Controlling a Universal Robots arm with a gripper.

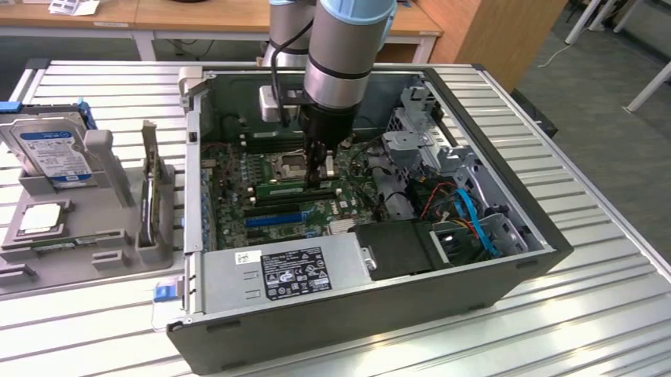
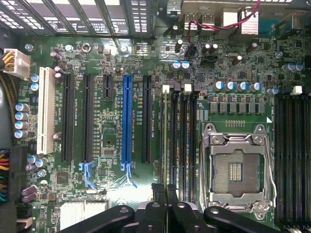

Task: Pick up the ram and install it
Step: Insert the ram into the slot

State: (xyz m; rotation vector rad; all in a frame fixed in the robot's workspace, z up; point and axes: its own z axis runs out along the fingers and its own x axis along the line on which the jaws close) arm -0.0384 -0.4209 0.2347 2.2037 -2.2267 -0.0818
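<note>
Where the arm reaches down into the open computer case (image 1: 493, 287), we see the gripper (image 2: 166, 189) just beside the empty processor socket (image 2: 237, 171), fingers (image 2: 158, 195) pinched almost closed on the ram (image 1: 283, 189), green stick on edge in a black slot alongside that socket.

One computer case (image 1: 419, 314) stands open on one counter (image 1: 587, 314). It holds one motherboard (image 2: 121, 58) and one power supply (image 1: 283, 271). There is one robot arm (image 1: 351, 55) with one gripper (image 2: 167, 193), and two green rams (image 1: 294, 188). The board carries one blue slot (image 2: 128, 116), one white slot (image 2: 46, 109), three long black slots (image 2: 68, 116), one short black slot (image 2: 108, 87) and one empty processor socket (image 2: 236, 167). One grey tray (image 1: 115, 259) holds one hard drive (image 1: 53, 149) and one processor chip (image 1: 40, 218).
</note>
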